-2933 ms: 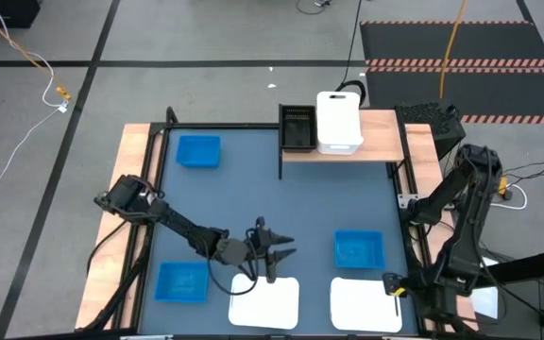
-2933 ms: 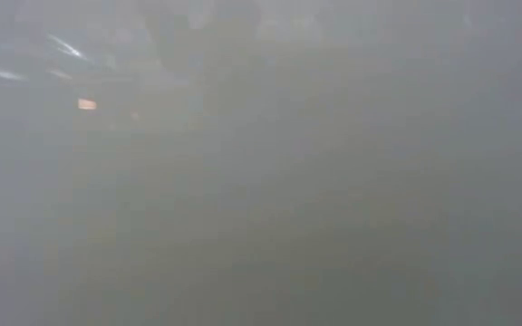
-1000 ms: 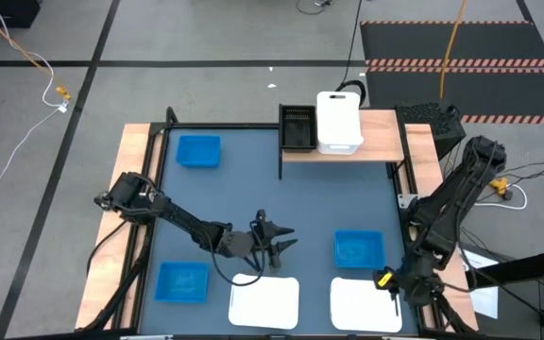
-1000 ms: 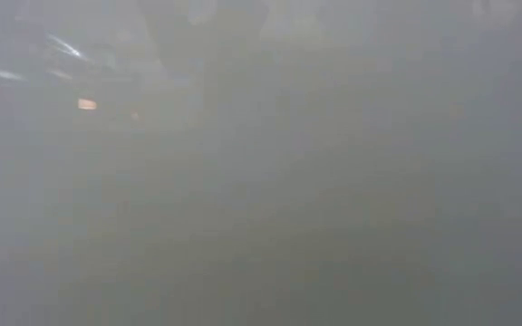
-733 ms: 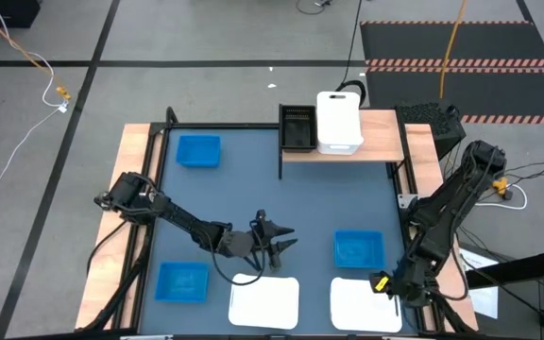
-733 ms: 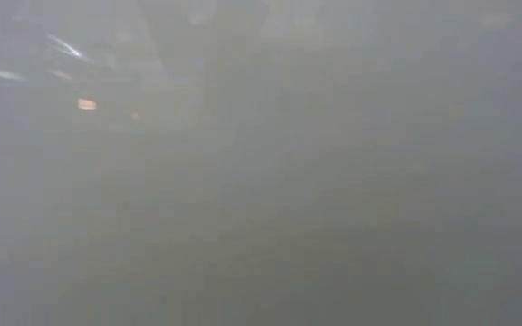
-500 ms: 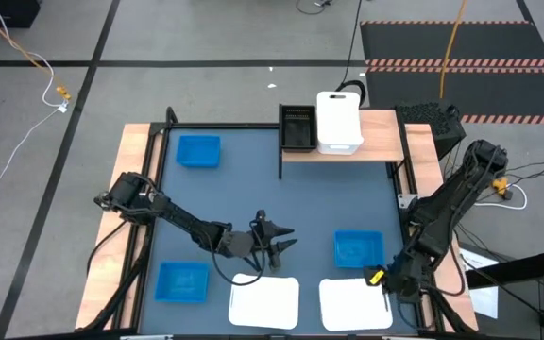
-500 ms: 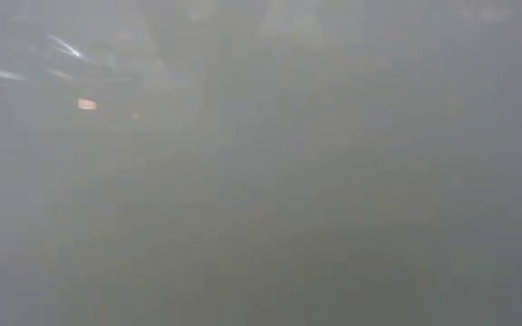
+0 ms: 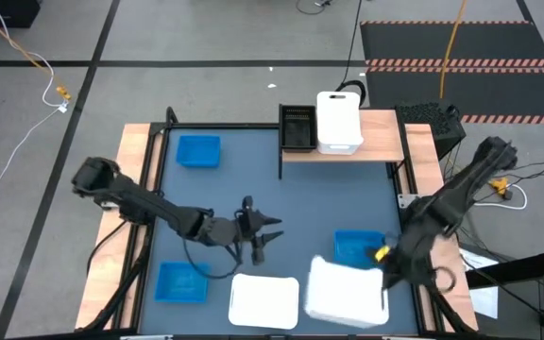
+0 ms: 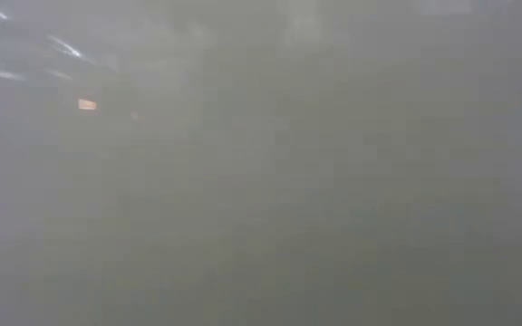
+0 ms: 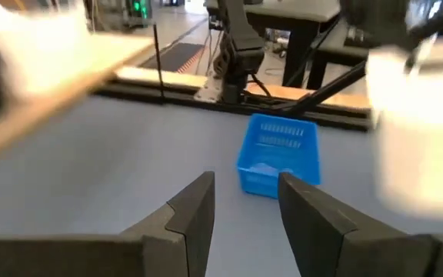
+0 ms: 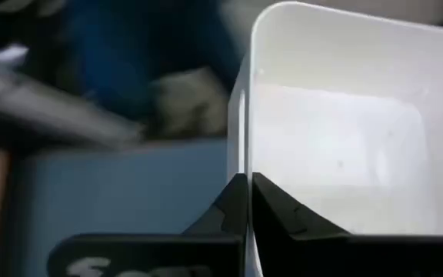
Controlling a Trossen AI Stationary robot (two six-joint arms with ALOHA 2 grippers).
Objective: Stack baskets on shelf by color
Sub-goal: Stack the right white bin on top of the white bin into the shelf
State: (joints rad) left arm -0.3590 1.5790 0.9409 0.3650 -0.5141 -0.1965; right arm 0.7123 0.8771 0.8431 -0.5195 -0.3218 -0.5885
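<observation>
My right gripper (image 9: 380, 264) is shut on a white basket (image 9: 345, 291), held up over the table's near right part. This basket partly covers a blue basket (image 9: 359, 245). A second white basket (image 9: 264, 300) lies flat on the table to its left. My left gripper (image 9: 270, 234) hovers open near the table's middle, holding nothing. Two more blue baskets (image 9: 199, 151) (image 9: 181, 281) rest on the table at the left. On the shelf (image 9: 385, 137) at the far edge sit a black basket (image 9: 297, 127) and a white basket (image 9: 339, 121). My right gripper pinches the white basket's right side wall (image 12: 241, 146) at its rim, one finger inside the basket and one outside. The fingers come from the table's right side, slanting down. The basket is lifted off the table, open side up.
The shelf's black frame post (image 9: 281, 161) stands on the table below the shelf's left end. Bare tabletop (image 9: 338, 194) lies between the shelf and the near baskets. The low view shows only grey haze.
My right gripper has taken hold of the near right white basket and gone up and toward the far edge. The basket first slid a little to the left, then rose off the table. My left gripper has drawn back slightly toward the table's left edge.
</observation>
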